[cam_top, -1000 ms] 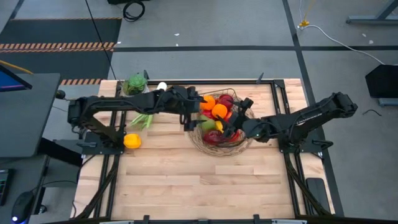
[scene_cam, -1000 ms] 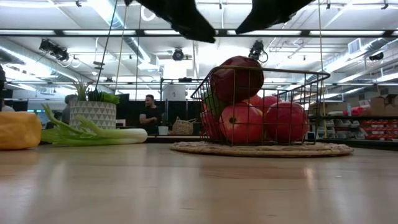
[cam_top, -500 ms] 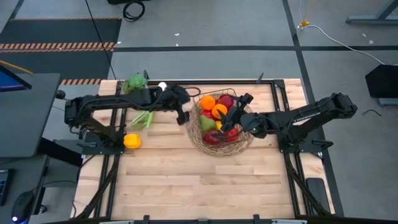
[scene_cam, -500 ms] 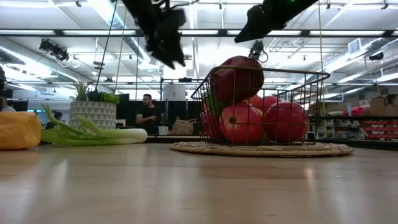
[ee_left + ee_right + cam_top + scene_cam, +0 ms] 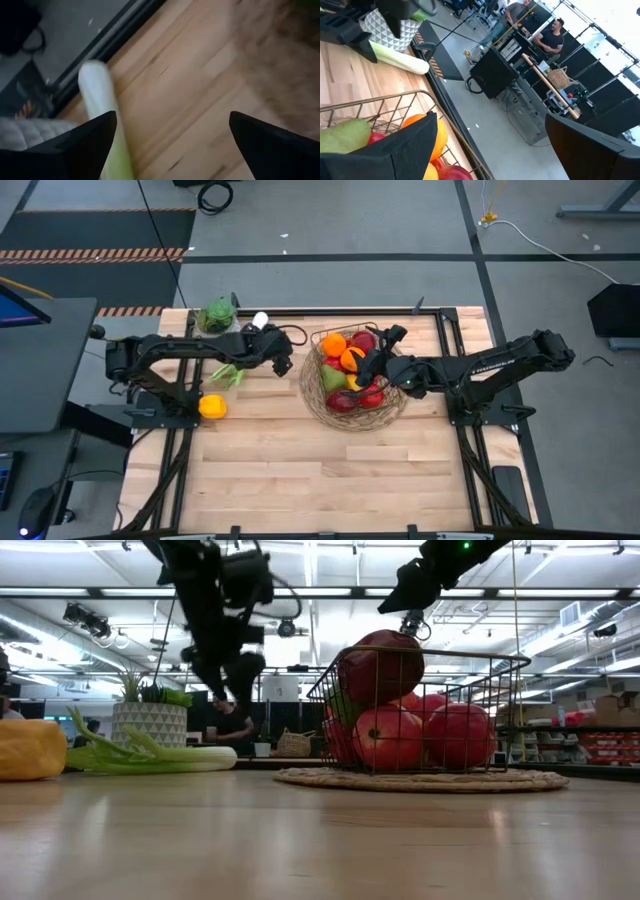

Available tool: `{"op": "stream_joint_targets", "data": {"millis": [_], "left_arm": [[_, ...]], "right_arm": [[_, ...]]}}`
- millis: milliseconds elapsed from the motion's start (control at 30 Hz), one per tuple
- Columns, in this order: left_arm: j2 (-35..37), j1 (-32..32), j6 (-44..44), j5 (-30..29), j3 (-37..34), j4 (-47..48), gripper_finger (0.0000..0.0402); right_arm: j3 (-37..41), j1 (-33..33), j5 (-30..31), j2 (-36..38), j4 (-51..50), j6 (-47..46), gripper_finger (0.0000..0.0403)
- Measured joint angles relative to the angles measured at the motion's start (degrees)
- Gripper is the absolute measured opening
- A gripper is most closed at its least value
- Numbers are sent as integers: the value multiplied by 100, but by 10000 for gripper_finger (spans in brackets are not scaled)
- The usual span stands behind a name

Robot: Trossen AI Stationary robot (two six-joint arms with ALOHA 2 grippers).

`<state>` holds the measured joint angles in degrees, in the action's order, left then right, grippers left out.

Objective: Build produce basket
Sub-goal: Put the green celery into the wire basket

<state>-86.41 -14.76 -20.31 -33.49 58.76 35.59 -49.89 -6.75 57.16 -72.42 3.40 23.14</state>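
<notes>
The basket (image 5: 352, 412) stands on a round mat at mid-table, filled with red apples (image 5: 388, 738), oranges (image 5: 351, 358) and a green pear (image 5: 344, 133). A leek (image 5: 232, 368) lies on the table left of it, its white end (image 5: 96, 88) toward the far edge. A yellow vegetable (image 5: 211, 406) lies near the left edge. My left gripper (image 5: 284, 363) hangs open above the table between leek and basket, the leek's white end just ahead of it (image 5: 172, 117). My right gripper (image 5: 381, 352) hovers open over the basket's far part (image 5: 408, 602), empty.
A leafy plant in a white patterned pot (image 5: 217, 315) stands at the far left corner, behind the leek. Bare wooden table lies in front of the basket toward the near edge. People are in the room beyond the table (image 5: 554, 36).
My left gripper has swung away from the basket toward the table's left, come down toward the leek and rolled about its wrist, staying open. My right gripper has shifted a little toward the far edge above the basket. The produce has not moved.
</notes>
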Motion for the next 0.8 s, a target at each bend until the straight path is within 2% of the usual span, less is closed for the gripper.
{"op": "stream_joint_targets", "data": {"millis": [167,400,633,800], "left_arm": [[2,-223,-622,-10,-379,175,394],[2,-378,-1671,-22,-404,904,394],[2,-340,-1931,-13,-409,960,394],[6,-410,-2079,-5,-704,857,394]], "right_arm": [[0,58,-2,0,86,116,374],[0,192,-15,0,85,255,374],[0,287,-271,0,83,238,374],[0,287,-286,0,83,238,374]]}}
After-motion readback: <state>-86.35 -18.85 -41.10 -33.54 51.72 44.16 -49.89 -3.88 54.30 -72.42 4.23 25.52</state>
